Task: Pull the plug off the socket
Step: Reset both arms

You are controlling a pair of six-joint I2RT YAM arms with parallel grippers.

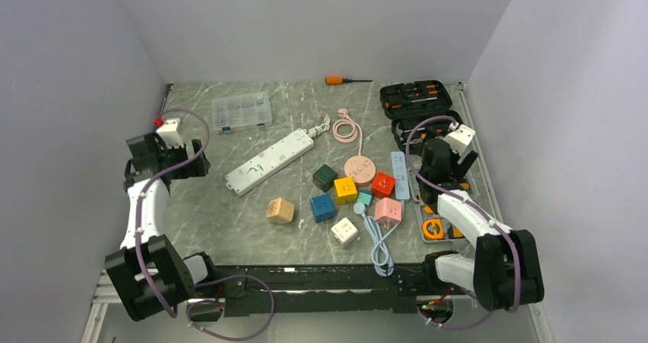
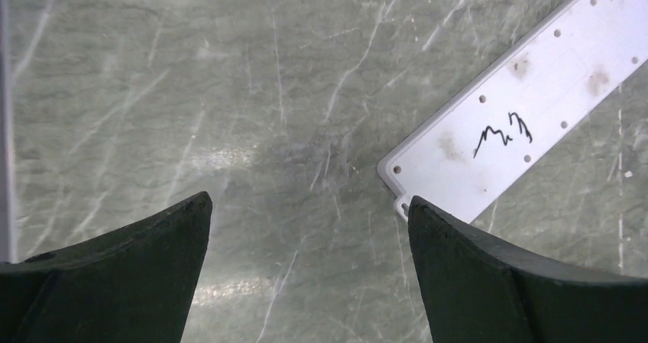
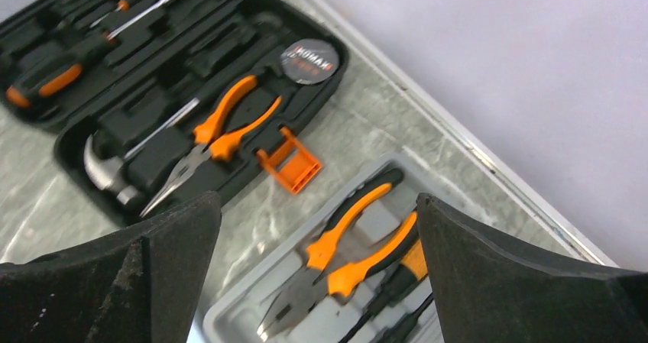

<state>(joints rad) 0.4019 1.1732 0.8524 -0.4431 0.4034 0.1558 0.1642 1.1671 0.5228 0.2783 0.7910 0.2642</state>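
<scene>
**Plug apart from pink socket, both grippers spread and well away**

Plug (image 1: pixel 360 207) sits near the middle of the table (image 1: pixel 214 228), a small pale-blue piece against the small teal cube, left of the pink socket (image 1: pixel 388 209) with a gap between them. Its pale-blue cable (image 1: pixel 380 247) trails from it toward the near edge and loops back there. The top view is too small to show the plug's exact long axis.

The left arm bends up along the left edge of the table, its wrist turned right. The left gripper (image 2: pixel 307 205) hangs over bare marble with its fingers wide apart and nothing between them. The near-left end of the white power strip (image 2: pixel 527 114) lies just beyond the right finger, and the strip runs off diagonally, cut by the frame.

The right arm reaches forward along the right side. The right gripper (image 3: pixel 319 202) is likewise spread and empty above a grey tray of pliers (image 3: pixel 367 282), with the open black tool case (image 3: pixel 191 91) beyond it.

Neither wrist camera shows the plug or the socket.
</scene>
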